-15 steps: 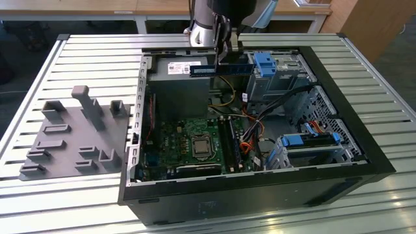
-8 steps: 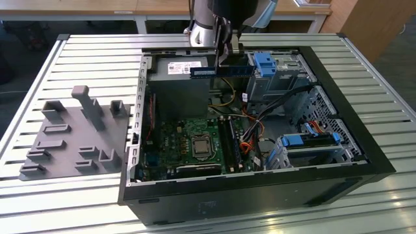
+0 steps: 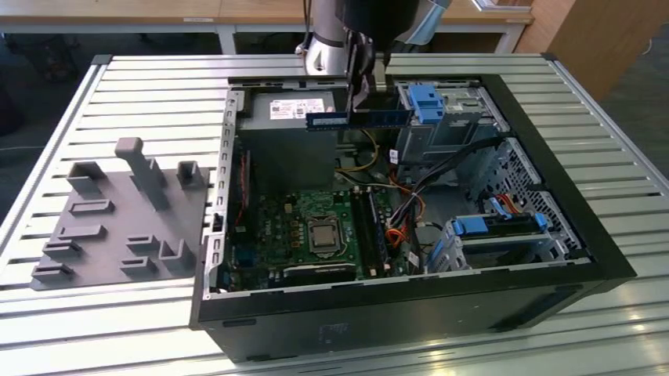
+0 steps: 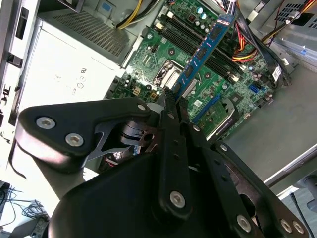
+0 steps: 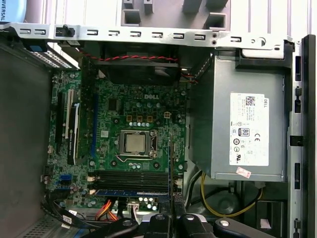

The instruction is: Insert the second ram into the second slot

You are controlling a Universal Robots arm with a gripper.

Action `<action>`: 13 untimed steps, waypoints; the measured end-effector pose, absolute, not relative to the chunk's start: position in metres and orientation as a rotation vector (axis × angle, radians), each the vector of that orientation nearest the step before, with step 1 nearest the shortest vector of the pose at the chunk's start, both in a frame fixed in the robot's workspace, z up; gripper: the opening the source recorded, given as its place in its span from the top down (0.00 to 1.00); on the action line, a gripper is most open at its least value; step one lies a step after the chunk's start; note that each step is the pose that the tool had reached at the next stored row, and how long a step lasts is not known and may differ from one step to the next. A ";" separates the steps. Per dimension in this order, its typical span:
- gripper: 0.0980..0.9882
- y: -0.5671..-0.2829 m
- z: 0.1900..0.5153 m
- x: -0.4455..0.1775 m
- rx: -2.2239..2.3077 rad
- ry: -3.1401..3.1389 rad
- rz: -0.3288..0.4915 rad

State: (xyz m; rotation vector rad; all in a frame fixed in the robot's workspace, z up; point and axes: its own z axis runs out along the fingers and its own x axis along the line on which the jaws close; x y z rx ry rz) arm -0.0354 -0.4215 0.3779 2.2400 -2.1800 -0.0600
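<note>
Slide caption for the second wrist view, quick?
Claw grips the blue ram stick above the motherboard, not yet seated.

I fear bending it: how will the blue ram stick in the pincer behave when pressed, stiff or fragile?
Likely stiff: the ram stick juts straight past the pincer without sagging. Probably light, being thin and flat. Probably fragile too: bare chips line its face, so uneven pressure might damage it.
</note>
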 end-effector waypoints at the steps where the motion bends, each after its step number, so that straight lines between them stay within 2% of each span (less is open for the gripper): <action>1: 0.96 -0.422 0.378 -0.035 2.240 -2.180 -0.060; 13: 0.96 -0.425 0.378 -0.035 2.240 -2.180 -0.060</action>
